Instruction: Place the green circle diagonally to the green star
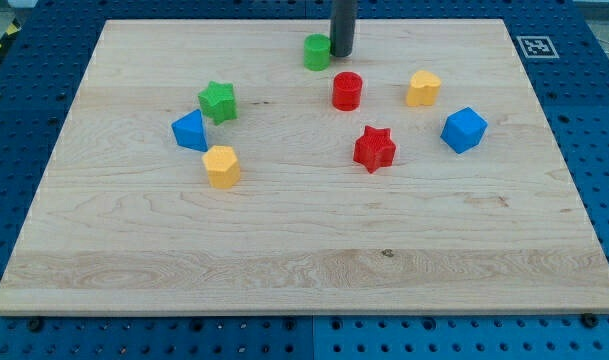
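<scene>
Green circle sits near the view's top of the tabletop, with my tip touching its right side; the end effector is a plain rod, with nothing to open and nothing held. Green star lies well apart, lower left, just beside a blue block. Red cylinder stands near, below my tip.

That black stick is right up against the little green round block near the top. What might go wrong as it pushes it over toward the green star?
Three risks, judging from this one view:

1. My tip touches the green circle on its right side; an off-centre push may let the round block slip away.

2. The circle sits near the board's top edge, so it may slide off.

3. The blue block sits against the green star, with a yellow block nearby; overshooting may knock them.
</scene>
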Action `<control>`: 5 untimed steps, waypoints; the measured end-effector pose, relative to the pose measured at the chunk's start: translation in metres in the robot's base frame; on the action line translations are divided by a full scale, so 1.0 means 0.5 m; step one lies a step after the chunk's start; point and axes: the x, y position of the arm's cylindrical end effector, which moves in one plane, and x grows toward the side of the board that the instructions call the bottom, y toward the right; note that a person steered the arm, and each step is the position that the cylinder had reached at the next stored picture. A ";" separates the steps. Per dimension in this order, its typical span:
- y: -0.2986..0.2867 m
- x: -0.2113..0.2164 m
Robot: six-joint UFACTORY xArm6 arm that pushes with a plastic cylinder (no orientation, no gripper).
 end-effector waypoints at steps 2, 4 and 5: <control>-0.074 0.065; -0.117 0.087; -0.142 0.094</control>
